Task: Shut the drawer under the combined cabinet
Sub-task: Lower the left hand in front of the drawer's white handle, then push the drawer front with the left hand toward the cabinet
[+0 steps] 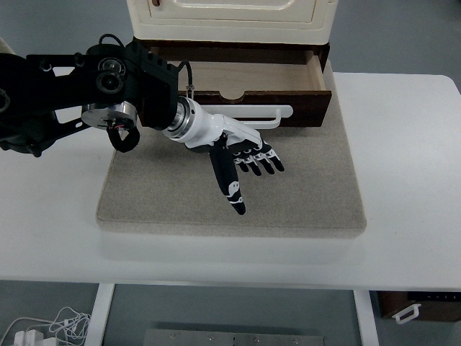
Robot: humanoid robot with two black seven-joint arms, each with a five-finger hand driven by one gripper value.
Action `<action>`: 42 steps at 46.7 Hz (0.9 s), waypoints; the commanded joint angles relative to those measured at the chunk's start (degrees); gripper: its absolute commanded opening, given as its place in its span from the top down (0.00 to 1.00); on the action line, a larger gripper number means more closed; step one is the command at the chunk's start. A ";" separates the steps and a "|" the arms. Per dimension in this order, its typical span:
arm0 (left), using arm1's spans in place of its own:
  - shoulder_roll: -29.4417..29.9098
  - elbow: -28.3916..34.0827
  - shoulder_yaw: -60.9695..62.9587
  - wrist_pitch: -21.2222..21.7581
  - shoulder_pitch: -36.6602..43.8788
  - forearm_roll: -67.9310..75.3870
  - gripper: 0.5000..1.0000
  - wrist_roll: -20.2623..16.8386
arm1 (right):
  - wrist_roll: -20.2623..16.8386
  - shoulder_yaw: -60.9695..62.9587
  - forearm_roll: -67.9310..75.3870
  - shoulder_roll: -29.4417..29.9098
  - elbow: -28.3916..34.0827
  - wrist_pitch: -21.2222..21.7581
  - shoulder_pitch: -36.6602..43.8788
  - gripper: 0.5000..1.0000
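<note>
The cream combined cabinet (230,18) stands at the back of a beige mat. Its dark wooden drawer (252,79) is pulled out toward me, with a bare light wood floor inside. A white bar handle (256,114) runs along the drawer front. My left hand (248,162), black and white, hovers over the mat just in front of the drawer front, right below the handle. Its fingers are spread and hold nothing; the thumb points toward me. The black left arm (79,90) comes in from the left edge.
The beige mat (288,194) lies on a white table (410,180). Below the table's front edge are a white cable (50,328) at the left and a dark box (421,306) at the right.
</note>
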 commanded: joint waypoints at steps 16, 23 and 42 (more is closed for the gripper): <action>0.00 2.77 -0.06 0.47 0.24 0.07 0.00 0.41 | 0.01 0.00 0.00 0.00 0.00 0.00 0.06 0.10; 0.00 3.21 -0.06 0.47 0.33 0.07 0.00 0.41 | 0.01 0.00 0.00 0.00 0.00 0.00 0.06 0.10; -0.17 5.50 -0.06 0.56 0.16 0.42 0.00 0.32 | 0.01 0.00 0.00 0.00 0.00 0.00 -0.03 0.10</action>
